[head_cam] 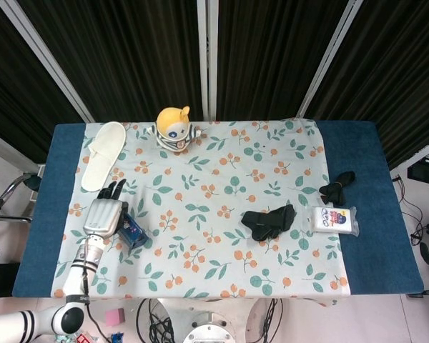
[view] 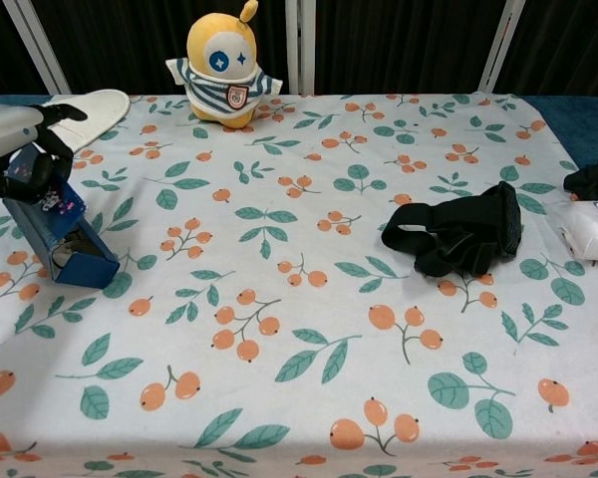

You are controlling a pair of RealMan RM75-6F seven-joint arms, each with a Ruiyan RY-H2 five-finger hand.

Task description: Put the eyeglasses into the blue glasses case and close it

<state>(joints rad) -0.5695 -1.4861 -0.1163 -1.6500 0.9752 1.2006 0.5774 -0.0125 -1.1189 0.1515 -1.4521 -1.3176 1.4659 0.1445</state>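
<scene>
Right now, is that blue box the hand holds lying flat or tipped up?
Tipped up. The left hand grips the blue box by its upper end, and its lower open end points at the tablecloth.

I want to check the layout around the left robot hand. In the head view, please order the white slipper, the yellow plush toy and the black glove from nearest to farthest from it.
Measured from the left robot hand, head view:
1. White slipper, behind the hand, at the table's far left.
2. Yellow plush toy, far edge, near the middle.
3. Black glove, across the table on the right.
</scene>
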